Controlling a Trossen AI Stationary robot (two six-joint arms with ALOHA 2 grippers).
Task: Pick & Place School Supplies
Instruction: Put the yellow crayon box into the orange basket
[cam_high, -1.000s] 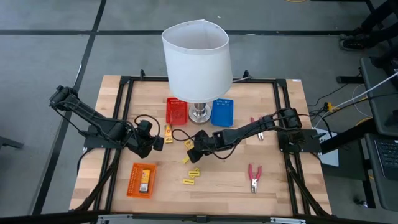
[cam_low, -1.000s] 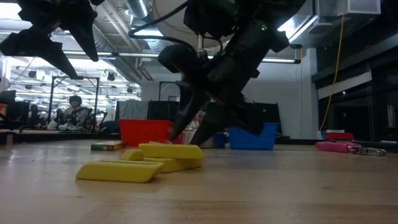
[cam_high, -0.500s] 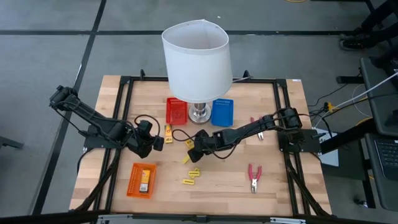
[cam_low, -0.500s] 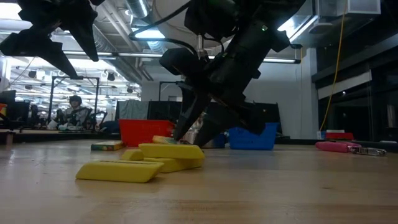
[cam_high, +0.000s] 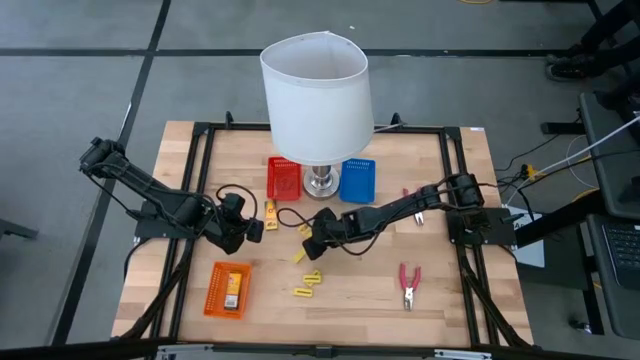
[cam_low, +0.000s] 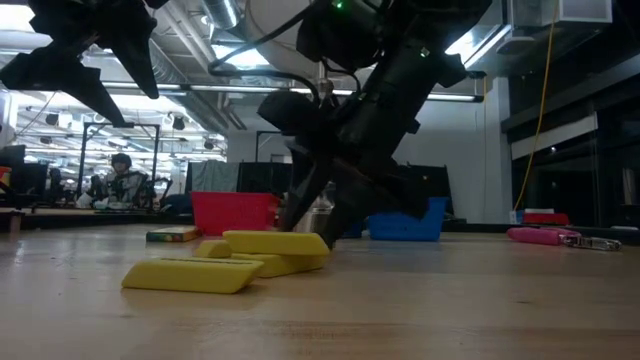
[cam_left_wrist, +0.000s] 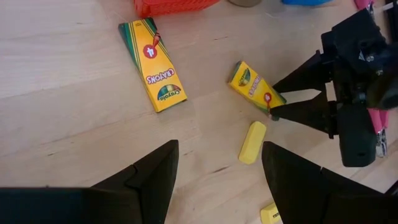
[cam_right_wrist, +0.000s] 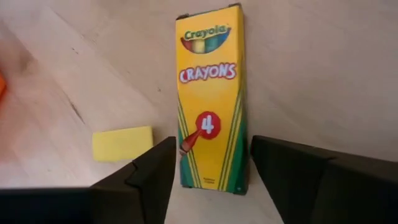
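Observation:
A yellow crayon packet (cam_right_wrist: 209, 99) lies flat on the table near the middle (cam_high: 303, 232). My right gripper (cam_right_wrist: 211, 163) stands open, one finger on either side of the packet's near end, with a thin gap on each side. A second crayon packet (cam_left_wrist: 154, 65) lies near the red basket. Plain yellow pieces (cam_high: 298, 257) (cam_high: 308, 285) lie nearer the front edge. Two red-handled pliers (cam_high: 408, 284) (cam_high: 412, 204) lie on the right. My left gripper (cam_high: 246, 228) hangs open above the table's left part, with nothing between its fingers.
A white-shaded lamp (cam_high: 315, 95) stands at the back, with a red basket (cam_high: 284, 178) and a blue basket (cam_high: 357, 180) at its foot. An orange basket (cam_high: 228, 290) with a packet inside sits front left. Bare wood lies front middle and right.
In the low view my right gripper's fingers have spread a little wider over the crayon packet, which stays flat on the table. The hand itself has kept its place.

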